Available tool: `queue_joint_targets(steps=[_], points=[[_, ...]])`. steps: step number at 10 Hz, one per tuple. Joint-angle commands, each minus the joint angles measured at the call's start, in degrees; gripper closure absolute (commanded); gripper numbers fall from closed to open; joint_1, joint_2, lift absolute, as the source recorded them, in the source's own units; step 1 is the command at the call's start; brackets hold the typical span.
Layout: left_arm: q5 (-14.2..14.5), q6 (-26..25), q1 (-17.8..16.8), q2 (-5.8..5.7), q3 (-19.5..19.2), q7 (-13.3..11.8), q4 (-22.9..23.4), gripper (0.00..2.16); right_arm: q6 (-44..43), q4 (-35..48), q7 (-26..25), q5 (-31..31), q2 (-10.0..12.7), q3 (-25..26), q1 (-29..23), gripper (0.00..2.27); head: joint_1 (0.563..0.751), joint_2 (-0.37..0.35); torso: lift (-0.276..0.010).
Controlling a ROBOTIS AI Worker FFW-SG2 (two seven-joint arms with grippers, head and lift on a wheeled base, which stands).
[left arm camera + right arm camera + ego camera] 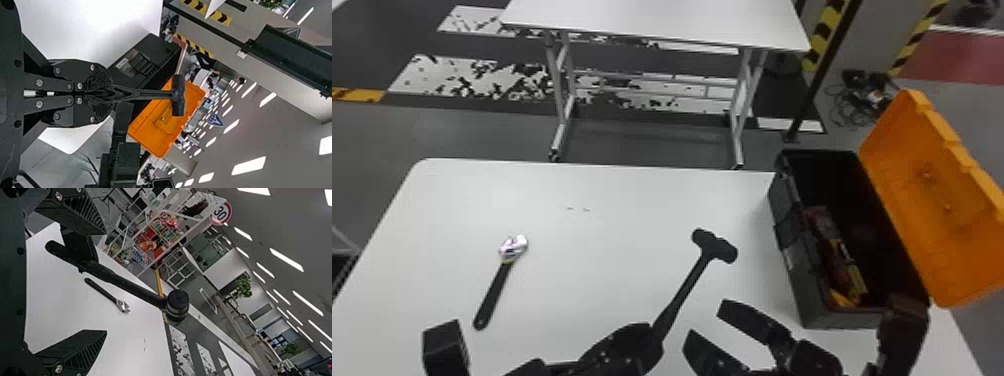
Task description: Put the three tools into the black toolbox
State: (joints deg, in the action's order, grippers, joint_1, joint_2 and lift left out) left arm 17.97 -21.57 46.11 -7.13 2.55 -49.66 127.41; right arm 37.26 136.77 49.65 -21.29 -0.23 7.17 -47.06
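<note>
Hammer (682, 292) is up in the air above the white surface (582, 280), gripped by its handle in the left claw (652, 336), which is clenched around it. The head end points away from the robot, and from the right wrist view I can see the butt of the handle poking out past the claw. Over to the right of it, the right claw (704, 319) is released, its two fingers spread wide with nothing between them; it sits near the hammer's handle and near the close end of the toolbox (797, 285).

That toolbox stands on the right side of the surface, wide open, its orange lid (932, 200) tipped back to the right. Inside, along the left wall, lie some red and yellow things (849, 272); I can't tell what they are. The wrench (497, 285) lies flat on the left part of the surface, well apart from the toolbox, its shiny jaw end farther from the robot than its black handle. Beyond, there's another white table (657, 20).
</note>
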Motion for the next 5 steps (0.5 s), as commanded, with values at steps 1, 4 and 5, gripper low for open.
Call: queue_joint_targets(steps=[1, 4, 5], points=[[-0.2, -0.7, -0.1, -0.25, 1.2, 0.0, 0.3, 2.15, 0.0, 0.0, 0.0, 0.1, 0.1, -0.1, 0.1, 0.11, 0.695, -0.105, -0.051], [-0.5, -0.9, 0.8, -0.87, 2.5, 0.0, 1.4, 2.15, 0.1, -0.3, 0.0, 0.1, 0.1, 0.1, 0.6, 0.11, 0.695, -0.145, -0.051], [-0.6, -1.1, 0.9, -1.13, 3.1, 0.0, 1.6, 2.15, 0.0, -0.5, 0.0, 0.2, 0.1, 0.1, 0.6, 0.11, 0.695, -0.151, -0.051]])
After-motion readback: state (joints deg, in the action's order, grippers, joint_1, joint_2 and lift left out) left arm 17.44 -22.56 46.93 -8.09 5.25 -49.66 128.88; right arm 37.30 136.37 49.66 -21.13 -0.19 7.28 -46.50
